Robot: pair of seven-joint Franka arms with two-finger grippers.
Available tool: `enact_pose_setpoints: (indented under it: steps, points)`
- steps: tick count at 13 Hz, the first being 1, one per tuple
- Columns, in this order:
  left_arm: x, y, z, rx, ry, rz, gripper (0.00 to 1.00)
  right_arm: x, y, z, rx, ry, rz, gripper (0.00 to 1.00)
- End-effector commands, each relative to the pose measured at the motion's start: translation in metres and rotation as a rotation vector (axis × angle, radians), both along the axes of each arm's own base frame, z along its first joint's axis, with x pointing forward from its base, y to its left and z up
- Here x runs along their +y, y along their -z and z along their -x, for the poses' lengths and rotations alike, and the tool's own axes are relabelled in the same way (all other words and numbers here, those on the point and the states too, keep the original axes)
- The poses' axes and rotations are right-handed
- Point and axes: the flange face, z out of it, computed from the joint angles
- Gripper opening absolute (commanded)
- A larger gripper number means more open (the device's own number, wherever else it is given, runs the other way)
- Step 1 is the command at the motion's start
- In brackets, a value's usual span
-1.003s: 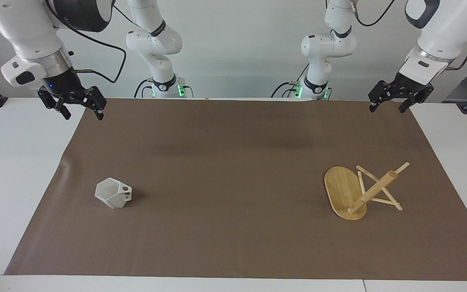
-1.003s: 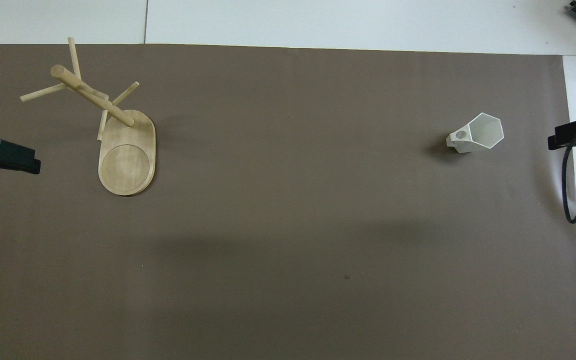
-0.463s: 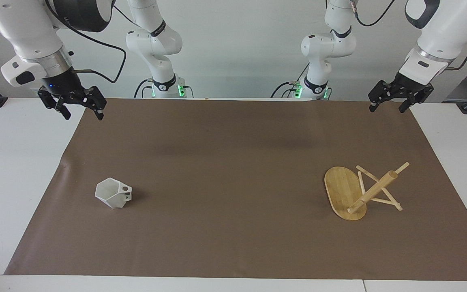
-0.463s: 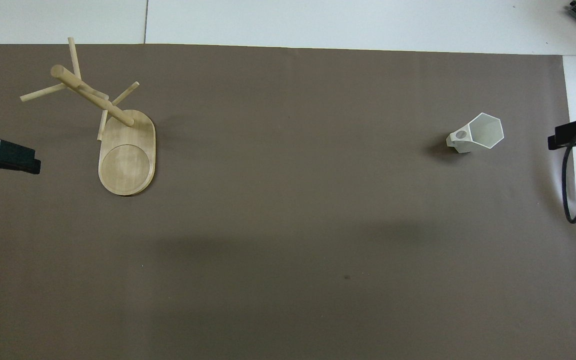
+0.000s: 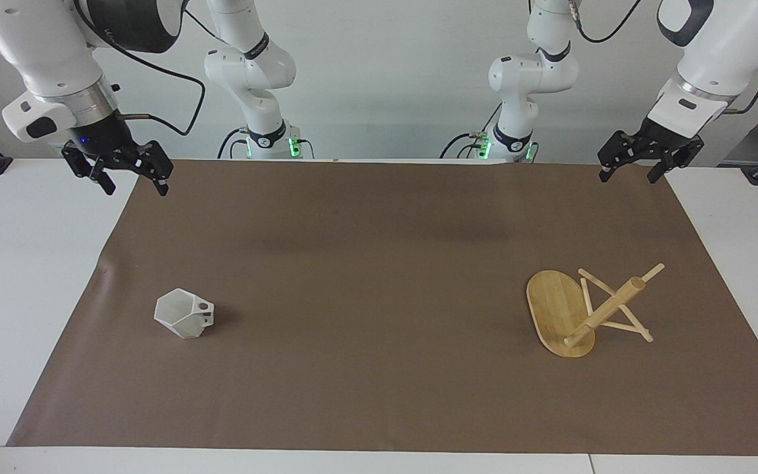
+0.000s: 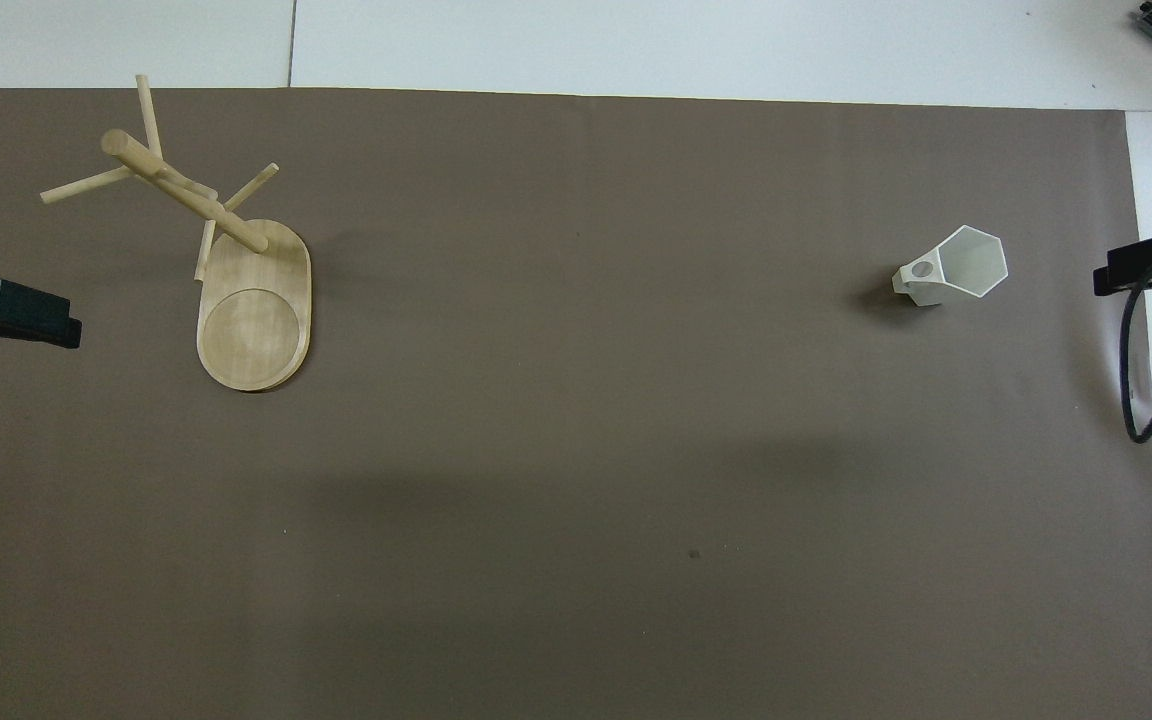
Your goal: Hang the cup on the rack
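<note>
The white faceted cup (image 5: 183, 314) stands upright on the brown mat toward the right arm's end; it also shows in the overhead view (image 6: 956, 266), with its handle turned toward the table's middle. The bamboo rack (image 5: 576, 313) stands on its oval base toward the left arm's end, and its pegs are bare; it also shows in the overhead view (image 6: 236, 270). My right gripper (image 5: 135, 185) hangs open and empty near the mat's side edge, well away from the cup. My left gripper (image 5: 629, 176) hangs open and empty near the other side edge, apart from the rack.
The brown mat (image 5: 379, 276) covers most of the white table. A black cable (image 6: 1136, 380) hangs from the right arm at the mat's edge. The two arm bases (image 5: 267, 141) stand at the robots' end of the table.
</note>
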Motion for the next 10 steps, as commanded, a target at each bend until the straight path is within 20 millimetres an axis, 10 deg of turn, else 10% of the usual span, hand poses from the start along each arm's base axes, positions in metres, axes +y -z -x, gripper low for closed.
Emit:
enact_pose_setpoints:
  steps: [1, 10]
  points:
    - [0.003, -0.001, 0.009, 0.006, 0.000, -0.005, 1.00, -0.005, 0.016, 0.009, -0.044, 0.005, 0.021, 1.00]
    - [0.003, -0.001, 0.009, 0.006, 0.000, -0.005, 1.00, -0.028, 0.104, -0.018, -0.149, -0.135, 0.068, 1.00]
